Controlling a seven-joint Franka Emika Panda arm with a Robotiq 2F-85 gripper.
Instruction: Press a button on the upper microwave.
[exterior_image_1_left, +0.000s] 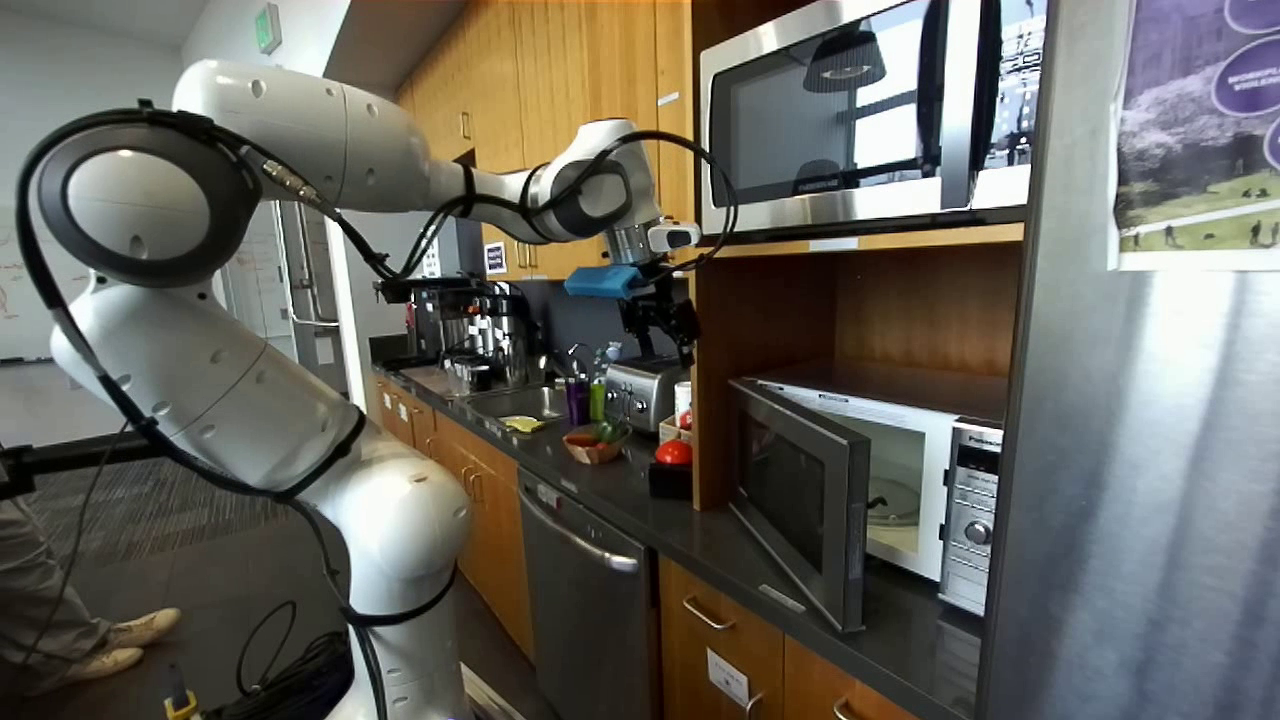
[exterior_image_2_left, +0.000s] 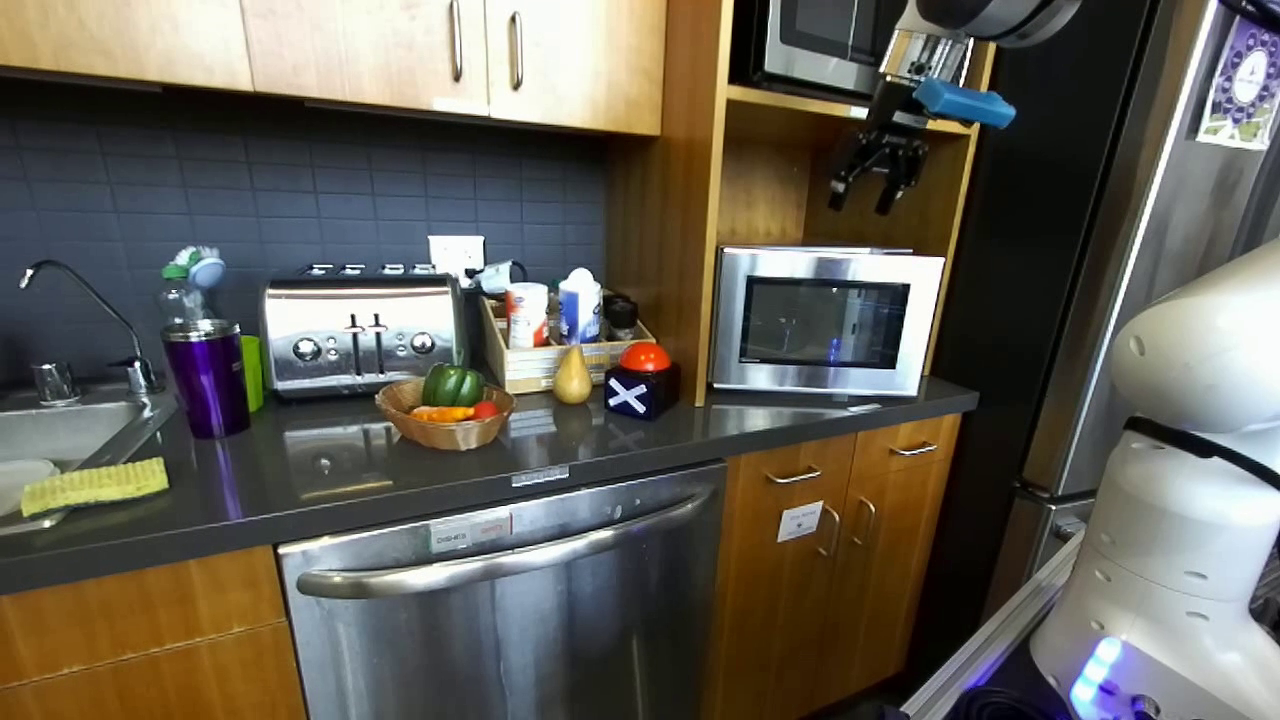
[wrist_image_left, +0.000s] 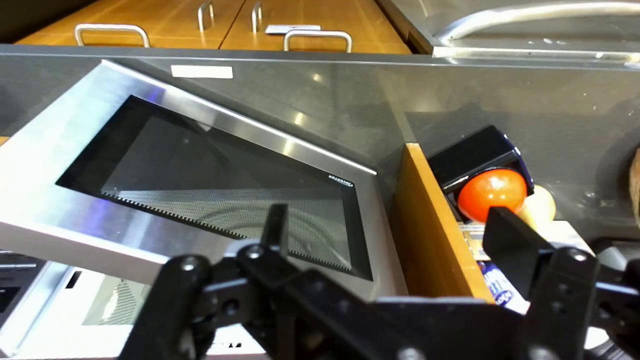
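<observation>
The hand (exterior_image_2_left: 862, 204) hangs spread, upper microwave (exterior_image_2_left: 820, 62) at its twelve o'clock in an exterior view; at six, the lower microwave (exterior_image_2_left: 825, 320) juts its open door (exterior_image_1_left: 797, 490) over the table (exterior_image_2_left: 640, 445), red-topped box (exterior_image_2_left: 648, 388) at eight!

Bright indoor light. In an exterior view, the upper microwave (exterior_image_1_left: 860, 115) mirrors a lamp (exterior_image_1_left: 846, 58); vertical glare bands the steel panel (exterior_image_1_left: 1140, 450) at near right. In an exterior view, a blue light (exterior_image_2_left: 1097, 672) glows at near right, and the bench (exterior_image_2_left: 440, 470) reflects softly. Wrist view: whitish highlights on the lower microwave door (wrist_image_left: 220, 185), left; near, the hand (wrist_image_left: 390, 232) dark, out of focus.
</observation>
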